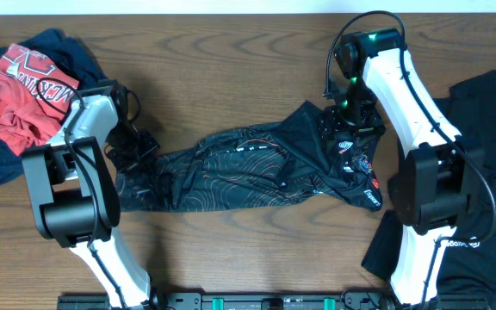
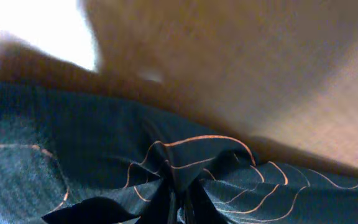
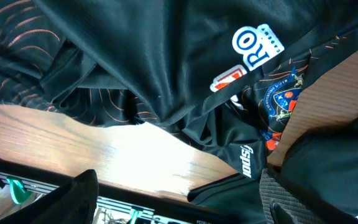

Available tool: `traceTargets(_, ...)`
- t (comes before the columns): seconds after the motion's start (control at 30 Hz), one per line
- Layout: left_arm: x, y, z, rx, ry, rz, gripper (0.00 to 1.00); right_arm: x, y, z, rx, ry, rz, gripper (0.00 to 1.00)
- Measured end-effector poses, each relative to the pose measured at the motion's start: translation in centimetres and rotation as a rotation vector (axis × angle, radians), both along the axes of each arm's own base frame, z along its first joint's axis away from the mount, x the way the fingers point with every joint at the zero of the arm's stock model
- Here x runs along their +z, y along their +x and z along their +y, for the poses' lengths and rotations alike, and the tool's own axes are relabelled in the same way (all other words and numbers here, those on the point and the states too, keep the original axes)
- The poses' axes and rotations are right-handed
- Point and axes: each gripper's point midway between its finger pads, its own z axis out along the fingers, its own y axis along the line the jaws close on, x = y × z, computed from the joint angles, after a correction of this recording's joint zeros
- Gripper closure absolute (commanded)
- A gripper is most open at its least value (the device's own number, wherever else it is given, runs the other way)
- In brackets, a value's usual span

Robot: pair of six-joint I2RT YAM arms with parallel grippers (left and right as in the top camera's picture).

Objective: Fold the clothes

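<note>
Jersey: rumpled, contour-lined black fabric

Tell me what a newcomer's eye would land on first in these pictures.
First comes the black contour-print jersey, strung across the middle of the table. Its left end is pinched in the shut left gripper, and its logo end lies under the open right gripper. Next come the red garment on the heap at the far left corner and another black garment at the right edge.
</note>
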Motion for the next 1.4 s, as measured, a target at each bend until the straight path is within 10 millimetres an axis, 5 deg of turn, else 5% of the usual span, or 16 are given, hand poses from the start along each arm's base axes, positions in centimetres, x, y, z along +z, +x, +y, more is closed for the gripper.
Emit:
traceTargets(0.33, 0.2, 6.0, 1.2, 0.04, 0.052, -0.248, 0.93, 0.1, -0.4, -0.1, 0.001, -0.003, 0.017, 0.18)
traceTargets(0.57, 0.9, 11.1, 2.5, 0.058, 0.109, -0.454, 0.49, 0.1, -0.4, -0.1, 0.001, -0.003, 0.018, 0.14)
traceTargets(0.83, 0.8, 10.0, 2.1, 0.059, 0.092, -0.398, 0.44, 0.1, -0.4, 0.0, -0.006, -0.003, 0.019, 0.02)
traceTargets(1.0, 0.8, 9.7, 1.8, 0.057, 0.075, -0.383, 0.4, -0.3, 1.0, 0.1, -0.014, 0.014, -0.04, 0.02)
traceTargets(1.13, 1.2, 9.9, 0.9, 0.057, 0.018, -0.392, 0.37, -1.4, 2.2, -0.1, -0.024, 0.032, -0.081, 0.1)
traceTargets(1.23, 2.3, 10.4, 0.1, 0.054, -0.031, -0.42, 0.34, -2.9, 2.7, -0.6, -0.036, 0.058, -0.098, 0.12)
traceTargets(1.4, 7.2, 10.5, -1.3, 0.042, -0.101, -0.51, 0.31, -5.7, 4.1, -0.8, -0.031, 0.107, -0.156, 0.15)
